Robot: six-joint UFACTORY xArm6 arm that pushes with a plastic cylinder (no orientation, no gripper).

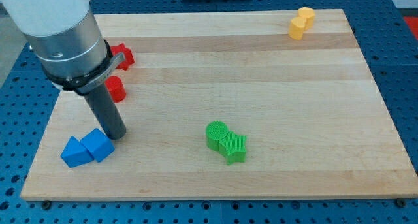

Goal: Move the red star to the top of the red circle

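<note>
At the view's left, two blue blocks touch each other, and my tip, a bare rod holding nothing, rests just beside them. The red star sits near the red circle, towards the view's top. Rightward lie two touching green blocks and two yellow blocks.

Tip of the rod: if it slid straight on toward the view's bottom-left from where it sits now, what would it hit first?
My tip sits just above-right of the blue cube, apparently touching it. It would meet that cube first, then the blue triangle beside it.
</note>
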